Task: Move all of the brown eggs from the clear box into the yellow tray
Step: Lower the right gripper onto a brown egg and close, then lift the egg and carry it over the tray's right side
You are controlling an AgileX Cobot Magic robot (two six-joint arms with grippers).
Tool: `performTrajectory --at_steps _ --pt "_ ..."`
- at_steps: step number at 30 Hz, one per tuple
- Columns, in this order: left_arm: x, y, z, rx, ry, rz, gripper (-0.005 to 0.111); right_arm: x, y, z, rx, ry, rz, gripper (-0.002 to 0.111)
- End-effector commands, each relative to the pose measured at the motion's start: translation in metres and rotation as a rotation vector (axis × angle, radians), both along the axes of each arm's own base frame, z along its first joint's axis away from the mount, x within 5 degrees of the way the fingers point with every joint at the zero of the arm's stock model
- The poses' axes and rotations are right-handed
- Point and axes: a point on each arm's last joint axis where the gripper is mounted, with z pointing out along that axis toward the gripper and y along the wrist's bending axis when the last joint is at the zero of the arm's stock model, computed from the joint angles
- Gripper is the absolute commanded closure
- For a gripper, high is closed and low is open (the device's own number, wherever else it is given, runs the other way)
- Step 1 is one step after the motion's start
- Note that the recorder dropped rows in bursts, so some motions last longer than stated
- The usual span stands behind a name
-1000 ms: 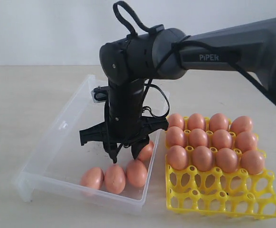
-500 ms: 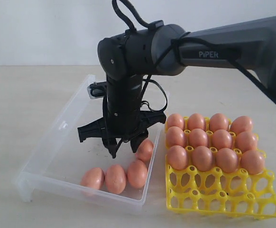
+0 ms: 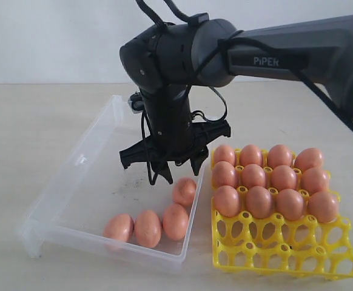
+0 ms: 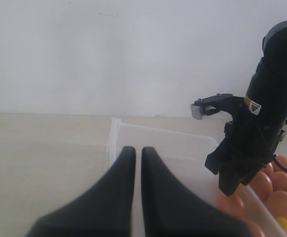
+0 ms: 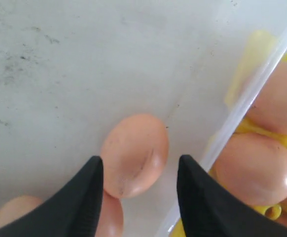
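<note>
Several brown eggs lie in the near right corner of the clear box. My right gripper hangs open over the box with nothing in it, just above the egg nearest the tray. In the right wrist view that egg shows on the box floor beyond the open right gripper, untouched. The yellow tray holds several eggs in its three back rows; its two front rows of cups are bare. My left gripper is shut and empty, facing the box's end wall.
The tray stands tight against the box's right wall. Dark specks mark the box floor. The right arm's black forearm reaches in from the right above the tray. A pale wall stands behind the table.
My right gripper has risen and shifted right towards the tray, turning slightly, still open and empty. The eggs have not moved.
</note>
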Motion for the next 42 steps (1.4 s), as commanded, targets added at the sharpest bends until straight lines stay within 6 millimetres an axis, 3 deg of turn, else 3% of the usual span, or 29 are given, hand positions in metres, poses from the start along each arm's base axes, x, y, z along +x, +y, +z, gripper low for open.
performTrajectory --at_steps 1,15,20,24,32,34,37,40,42 --pt "0.000 0.000 -0.001 -0.010 0.002 -0.008 0.103 0.001 0.001 -0.010 -0.013 0.024 -0.019 0.072" --pt "0.000 0.000 -0.001 -0.010 0.002 -0.008 0.103 0.000 0.004 -0.034 -0.029 0.087 -0.008 0.071" --pt "0.000 -0.001 0.000 -0.012 -0.002 -0.009 0.103 0.001 0.005 -0.046 -0.045 0.106 0.004 0.041" --pt "0.000 -0.001 0.000 -0.012 -0.002 -0.009 0.103 0.003 0.005 -0.054 -0.068 0.101 0.011 0.038" --pt "0.000 -0.001 0.000 -0.012 -0.002 -0.009 0.103 0.004 0.006 -0.058 -0.060 0.091 0.008 0.046" --pt "0.000 -0.001 0.000 -0.012 -0.002 -0.009 0.103 0.004 0.006 -0.058 -0.062 0.093 0.008 0.053" --pt "0.000 -0.001 0.000 -0.012 -0.002 -0.009 0.103 0.005 0.006 -0.058 -0.059 0.091 0.026 0.074" --pt "0.000 0.000 0.000 -0.011 0.000 -0.009 0.103 0.005 0.006 -0.058 -0.068 0.094 0.090 0.106" --pt "0.000 0.000 -0.001 -0.010 0.002 -0.008 0.103 0.007 0.006 -0.058 -0.081 0.080 0.135 0.108"
